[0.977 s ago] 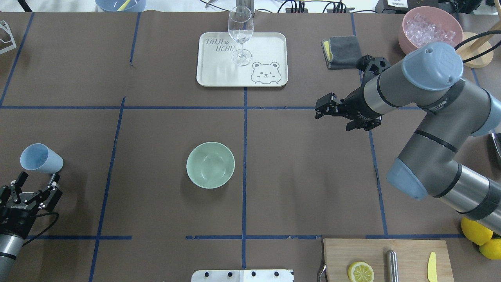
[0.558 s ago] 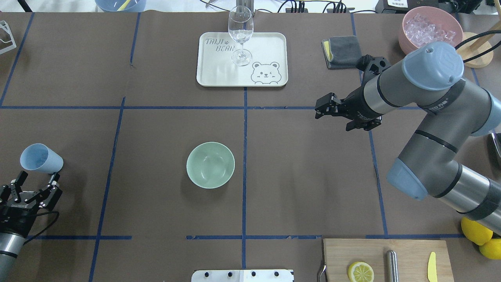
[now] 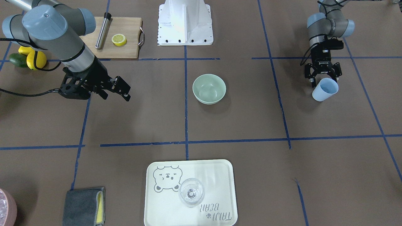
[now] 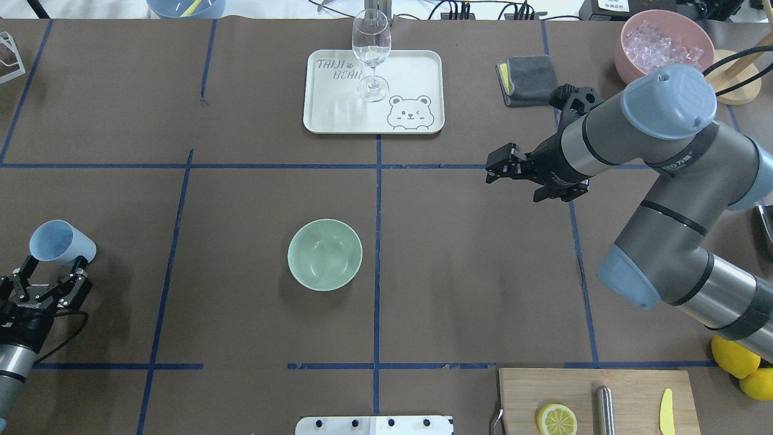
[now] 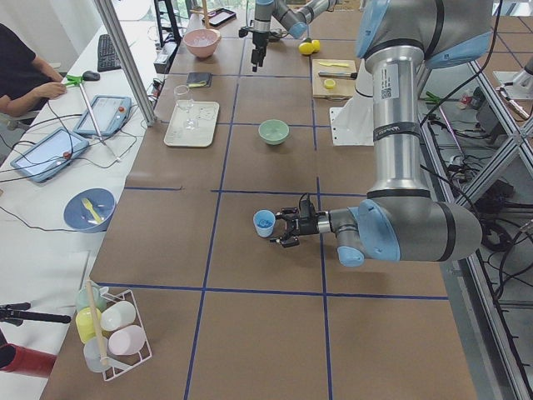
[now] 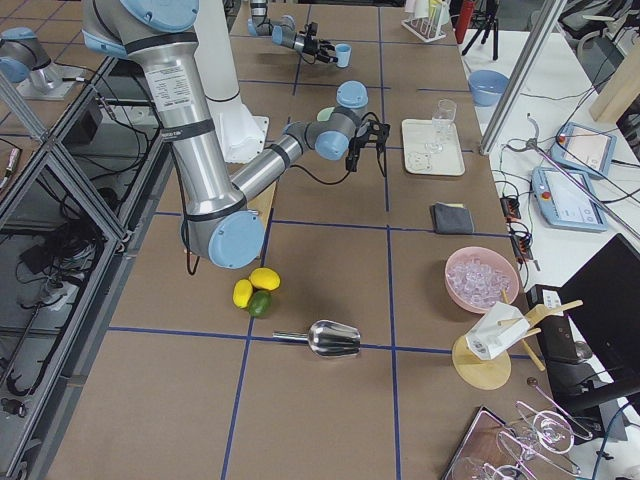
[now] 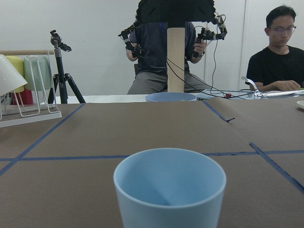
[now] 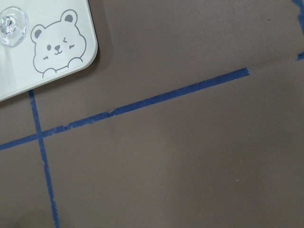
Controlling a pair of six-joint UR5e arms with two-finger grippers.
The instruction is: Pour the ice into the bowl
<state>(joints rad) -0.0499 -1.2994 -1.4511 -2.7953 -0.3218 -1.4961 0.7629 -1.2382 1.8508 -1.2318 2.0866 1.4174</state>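
Note:
The pale mint-green bowl (image 4: 325,254) stands upright near the table's middle and looks bare inside; it also shows in the front view (image 3: 209,88). A light blue cup (image 4: 60,243) stands at the left side, close in the left wrist view (image 7: 169,187). I cannot make out ice in it. My left gripper (image 4: 54,264) is open, its fingers on either side of the cup's lower part, as the front view (image 3: 323,78) also shows. My right gripper (image 4: 490,170) is open and empty, hovering right of centre, far from the bowl.
A pink container (image 4: 663,45) of ice-like pieces sits at the far right corner. A white bear tray (image 4: 410,72) holds a wine glass (image 4: 371,54) at the far middle. A grey cloth (image 4: 531,80) lies beside it. A cutting board (image 4: 580,386) with a lemon slice (image 4: 556,419) is near right.
My left gripper has moved forward, so its open fingers now flank the blue cup. The cup has barely shifted. The right arm has not moved.

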